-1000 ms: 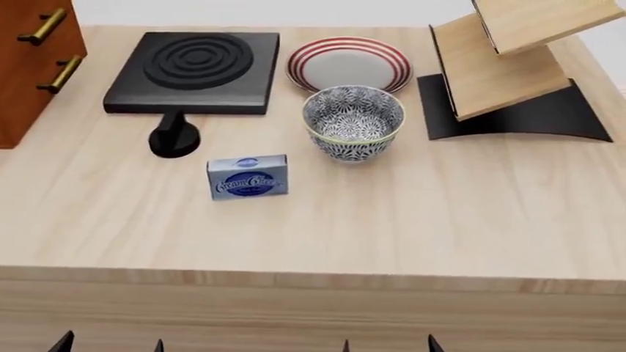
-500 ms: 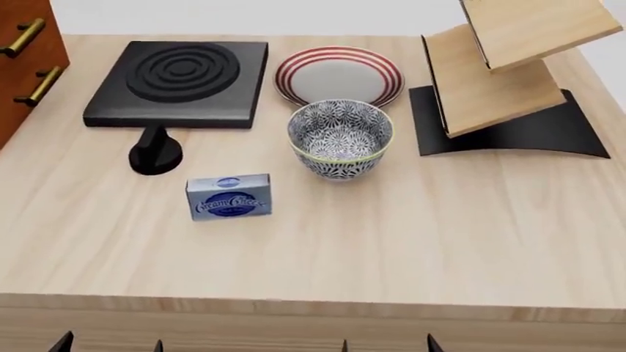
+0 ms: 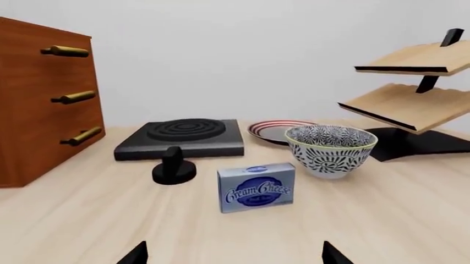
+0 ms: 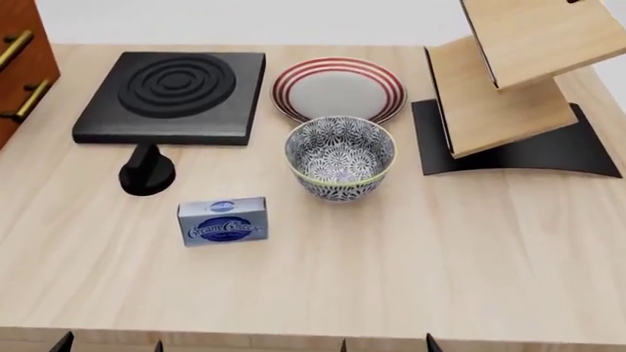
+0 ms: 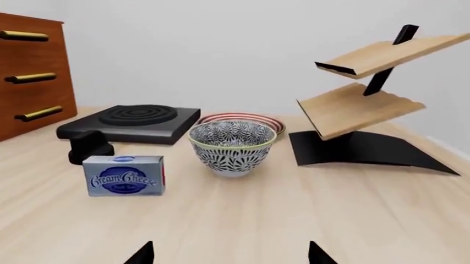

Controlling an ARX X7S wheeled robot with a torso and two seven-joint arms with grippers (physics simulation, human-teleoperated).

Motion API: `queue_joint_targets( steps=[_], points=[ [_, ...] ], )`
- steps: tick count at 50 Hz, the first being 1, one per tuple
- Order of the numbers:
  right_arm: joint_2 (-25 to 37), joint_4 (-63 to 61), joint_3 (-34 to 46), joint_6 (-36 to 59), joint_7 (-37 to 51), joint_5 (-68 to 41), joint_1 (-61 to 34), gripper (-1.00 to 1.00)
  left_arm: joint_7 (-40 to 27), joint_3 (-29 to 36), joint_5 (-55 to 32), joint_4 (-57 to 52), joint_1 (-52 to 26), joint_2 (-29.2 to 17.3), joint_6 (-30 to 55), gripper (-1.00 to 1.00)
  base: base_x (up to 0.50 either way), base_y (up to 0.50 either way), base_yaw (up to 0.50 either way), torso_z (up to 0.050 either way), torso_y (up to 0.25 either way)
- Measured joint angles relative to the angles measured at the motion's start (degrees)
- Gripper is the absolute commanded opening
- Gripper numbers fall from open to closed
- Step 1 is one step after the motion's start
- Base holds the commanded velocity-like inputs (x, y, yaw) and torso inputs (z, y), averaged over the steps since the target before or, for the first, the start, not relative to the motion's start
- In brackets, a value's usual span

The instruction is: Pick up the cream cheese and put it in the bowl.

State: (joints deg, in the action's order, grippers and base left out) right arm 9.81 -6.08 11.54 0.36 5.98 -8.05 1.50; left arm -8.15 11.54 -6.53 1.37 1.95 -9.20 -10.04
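Observation:
The cream cheese [image 4: 223, 221] is a silver-grey box with a blue oval label, standing on its edge on the wooden table [image 4: 391, 279], front left of the bowl [image 4: 339, 156]. The bowl is blue-and-white patterned, upright and holds nothing. Both wrist views also show the cream cheese [image 3: 256, 187] [image 5: 125, 175] and the bowl [image 3: 331, 149] [image 5: 233, 147]. My left gripper [image 4: 110, 343] and right gripper [image 4: 388, 342] sit at the table's near edge, well short of the box. Both are open with nothing between the fingertips [image 3: 134, 254] [image 5: 141, 254].
A black stove plate [image 4: 174, 95] with its knob [image 4: 146, 171] lies at the back left. A red-ringed white plate [image 4: 339, 89] sits behind the bowl. A two-tier wooden rack [image 4: 509, 95] stands at the right, a brown drawer cabinet [image 4: 20, 66] at the far left.
The head view has shifted: the table and everything on it now sit lower in the picture. The cream cheese and bowl keep their places relative to each other. Both grippers stay open.

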Motion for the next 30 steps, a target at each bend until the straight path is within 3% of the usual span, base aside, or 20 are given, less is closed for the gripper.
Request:
queue_joint_targets(
  steps=[30],
  points=[
    [0.85,0.03,0.90,-0.63,0.96,-0.82,-0.08,1.00,-1.11,0.94,-0.78,0.02,-0.13,-0.86,-0.42,1.00,0.18,-0.02,0.00,0.000,0.000]
  ],
)
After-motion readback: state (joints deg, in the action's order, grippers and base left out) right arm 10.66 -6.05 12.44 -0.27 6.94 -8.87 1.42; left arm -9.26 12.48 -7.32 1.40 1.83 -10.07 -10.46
